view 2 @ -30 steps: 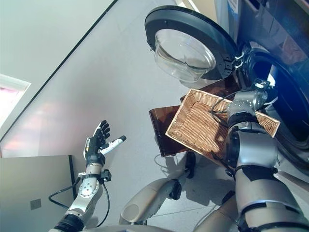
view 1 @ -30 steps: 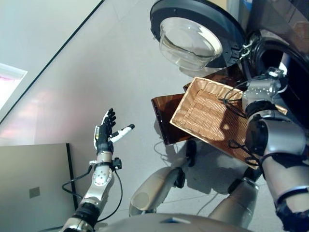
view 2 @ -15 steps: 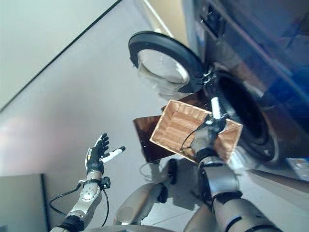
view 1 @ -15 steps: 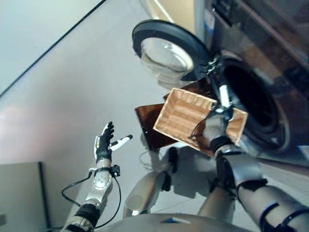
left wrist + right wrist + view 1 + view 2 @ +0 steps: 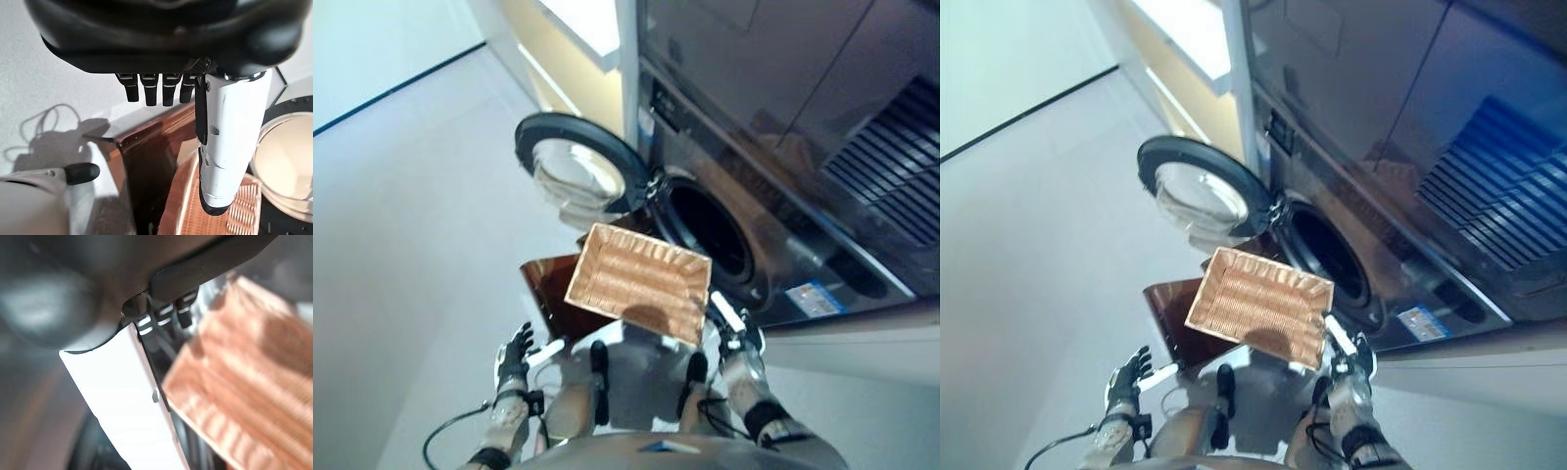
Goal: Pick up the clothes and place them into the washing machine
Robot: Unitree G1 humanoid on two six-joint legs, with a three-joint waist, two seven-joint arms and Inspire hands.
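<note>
The shallow wicker basket point(image 5: 641, 284) rests on the dark brown box point(image 5: 544, 294) in front of the washing machine's open drum point(image 5: 710, 230). Its inside shows bare wicker. My right hand point(image 5: 741, 340) is open with the white thumb straight, just off the basket's near right corner; in the right wrist view the basket point(image 5: 254, 372) lies beside the thumb. My left hand point(image 5: 515, 356) is open and holds nothing, raised beside the box's left side. The left wrist view shows the box point(image 5: 146, 156) and the basket's edge point(image 5: 195, 205) past its fingers.
The machine's round door point(image 5: 576, 174) stands swung open to the left of the drum. The dark front of the washing machine point(image 5: 783, 176) rises behind it. Pale floor point(image 5: 411, 215) spreads to the left.
The camera has swung up, so the whole scene has shifted. My right hand has drawn back from the basket's rim to its near right corner. My left hand has stayed open.
</note>
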